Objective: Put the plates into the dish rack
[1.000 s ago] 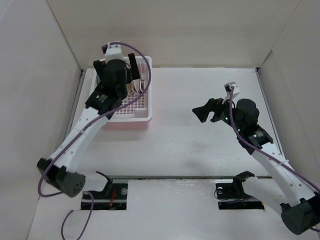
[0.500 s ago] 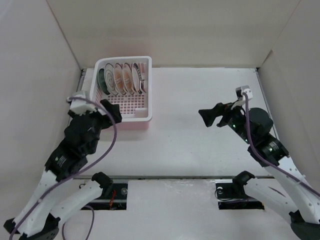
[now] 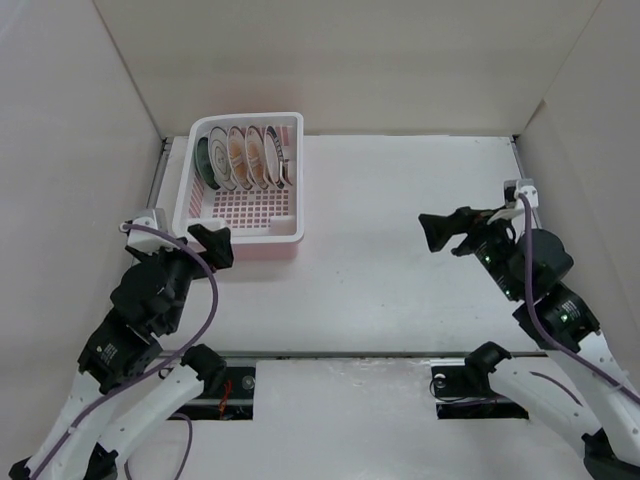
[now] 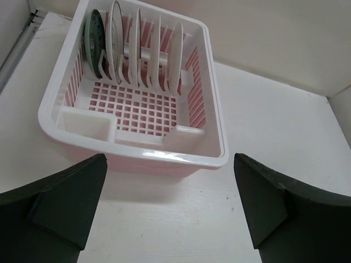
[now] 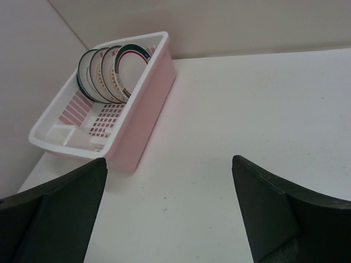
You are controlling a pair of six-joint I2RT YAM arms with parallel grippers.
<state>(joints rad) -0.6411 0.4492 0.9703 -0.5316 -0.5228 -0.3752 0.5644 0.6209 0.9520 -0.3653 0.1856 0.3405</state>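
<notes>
The pink dish rack [image 3: 297, 190] with its white rim stands at the table's far left. Several plates [image 3: 240, 158] stand upright on edge in its far half, a dark green one at the left end. The left wrist view shows the rack [image 4: 215, 131] and the plates [image 4: 137, 52] from the near side. The right wrist view shows the rack [image 5: 148, 109] and the plates [image 5: 109, 68] from the right. My left gripper [image 3: 195, 245] hangs open just short of the rack's near edge, holding nothing [image 4: 170, 208]. My right gripper [image 3: 447, 235] is open and empty over bare table at the right [image 5: 167, 208].
Cardboard walls close off the table at the back [image 3: 330, 70], the left [image 3: 70, 200] and the right [image 3: 590, 150]. A metal rail [image 3: 152, 195] runs along the table's left edge beside the rack. The arm bases [image 3: 215, 380] sit at the near edge.
My left arm has pulled back from over the rack to the near left, uncovering the standing plates. My right arm has drawn back to the right. Both grippers stayed open.
</notes>
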